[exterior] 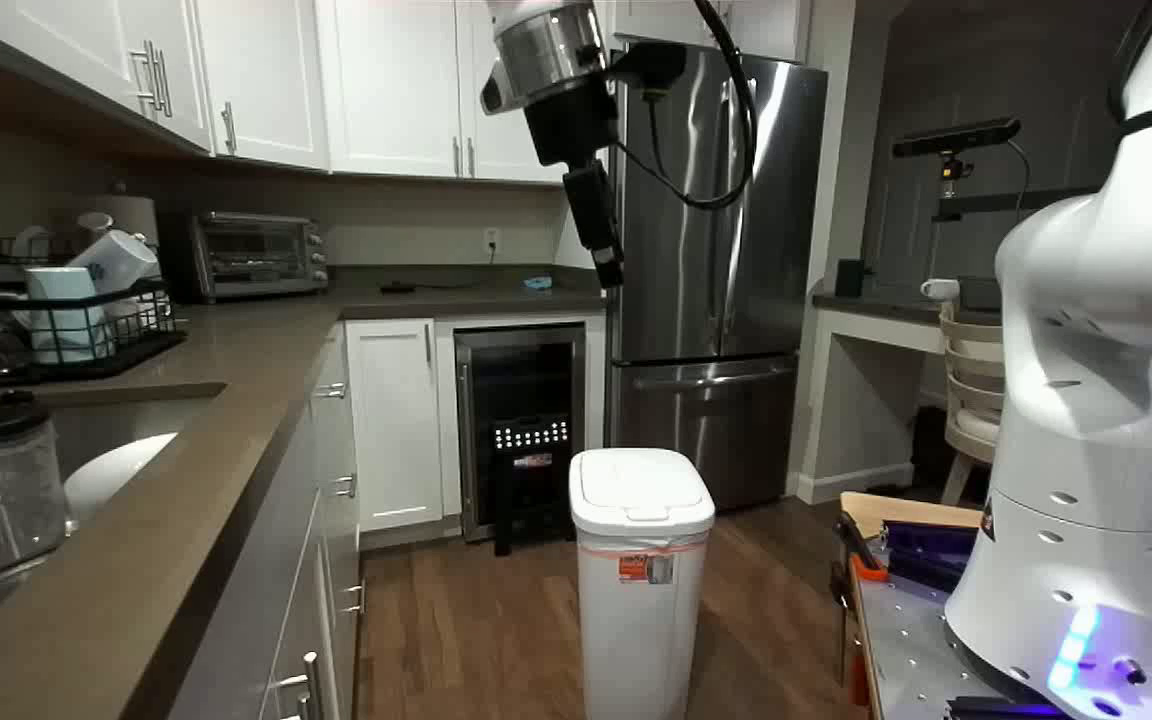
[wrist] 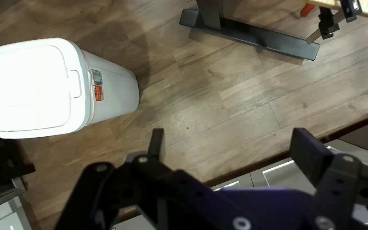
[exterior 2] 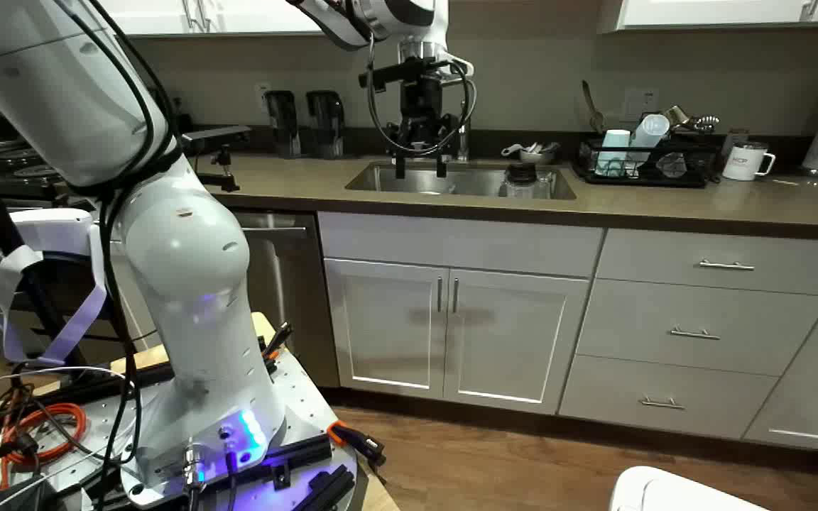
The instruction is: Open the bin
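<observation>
Beyond lidded bin (exterior: 641, 610), steel fridge (exterior: 701, 290) and black-fronted cooler (exterior: 522, 372); jaws spread wide.

Tall white bin (exterior: 636, 640), lid (exterior: 641, 485) closed.
Upright, red-marked label (exterior: 646, 569) in front; below the gripper (exterior 2: 420, 169), off to one side.

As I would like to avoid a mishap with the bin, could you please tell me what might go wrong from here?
The tall white bin seems to stand free on the floor, so a sideways push could tip or slide it.

The small tab at the edge of the closed lid offers little to catch, so the open gripper might slip off or press down instead.

The black cable hangs in a loose loop and might snag once the arm moves.
</observation>
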`<move>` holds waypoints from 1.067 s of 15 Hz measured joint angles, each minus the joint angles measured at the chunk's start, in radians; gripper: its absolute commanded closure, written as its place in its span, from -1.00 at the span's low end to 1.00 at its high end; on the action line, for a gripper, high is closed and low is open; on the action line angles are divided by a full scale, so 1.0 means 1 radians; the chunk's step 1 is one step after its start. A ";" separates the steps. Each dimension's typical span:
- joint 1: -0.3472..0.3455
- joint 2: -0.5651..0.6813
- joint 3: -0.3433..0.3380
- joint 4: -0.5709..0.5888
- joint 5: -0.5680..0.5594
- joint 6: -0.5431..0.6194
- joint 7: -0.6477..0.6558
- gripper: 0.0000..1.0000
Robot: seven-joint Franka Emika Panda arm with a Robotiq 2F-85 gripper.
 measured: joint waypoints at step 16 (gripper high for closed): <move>0.010 0.012 -0.005 -0.028 0.000 0.055 0.023 -1.00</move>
